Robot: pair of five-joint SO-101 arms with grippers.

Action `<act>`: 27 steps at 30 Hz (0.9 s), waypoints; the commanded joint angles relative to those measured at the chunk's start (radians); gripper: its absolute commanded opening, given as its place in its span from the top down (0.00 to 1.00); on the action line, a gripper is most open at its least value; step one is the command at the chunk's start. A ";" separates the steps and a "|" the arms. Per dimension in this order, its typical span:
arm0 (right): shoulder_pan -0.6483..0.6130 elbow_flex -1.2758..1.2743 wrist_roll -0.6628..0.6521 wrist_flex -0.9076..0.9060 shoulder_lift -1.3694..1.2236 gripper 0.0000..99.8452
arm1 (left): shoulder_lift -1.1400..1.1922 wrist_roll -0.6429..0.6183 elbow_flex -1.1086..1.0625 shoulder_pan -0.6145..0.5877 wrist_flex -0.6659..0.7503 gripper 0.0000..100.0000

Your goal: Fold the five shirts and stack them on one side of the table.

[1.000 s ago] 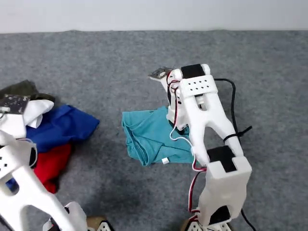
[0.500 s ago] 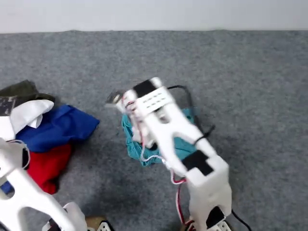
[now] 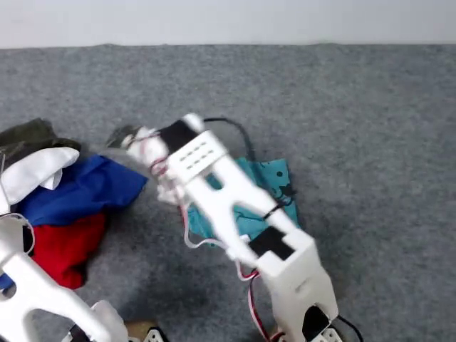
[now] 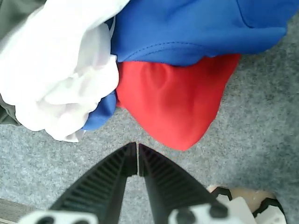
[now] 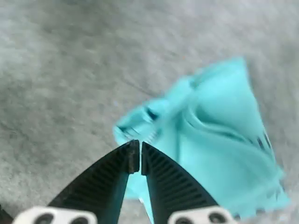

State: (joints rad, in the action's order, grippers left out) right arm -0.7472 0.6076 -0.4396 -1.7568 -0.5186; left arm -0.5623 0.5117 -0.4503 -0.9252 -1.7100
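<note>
A crumpled teal shirt [image 3: 269,191] lies mid-table, partly under my right arm [image 3: 228,206]. My right gripper [image 5: 136,150] is shut and empty, held above the table with the teal shirt [image 5: 219,154] just beyond its tips. At the left edge sits a pile: olive shirt [image 3: 28,134], white shirt [image 3: 39,169], blue shirt [image 3: 89,187], red shirt [image 3: 65,246]. My left gripper [image 4: 138,158] is shut with nothing in it, over bare carpet just short of the red shirt [image 4: 180,107]; the white shirt [image 4: 60,79] and blue shirt [image 4: 196,28] lie beyond.
Grey carpet [image 3: 370,128] covers the table, with open room on the right half and along the back. My left arm [image 3: 28,285] rises at the near left corner beside the pile.
My right arm has swung left from the far edge of the teal shirt towards the pile, uncovering the shirt's right side. My left arm's head has drawn back off the left edge.
</note>
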 commanded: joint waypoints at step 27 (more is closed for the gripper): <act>-0.038 0.270 -0.011 -0.044 -0.200 0.99 | -0.032 -0.003 0.045 -0.003 -0.006 0.98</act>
State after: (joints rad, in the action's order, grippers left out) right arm -0.7963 0.7933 -0.4626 -1.7553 -0.7795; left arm -0.5623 0.5117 -0.4503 -0.9252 -1.7100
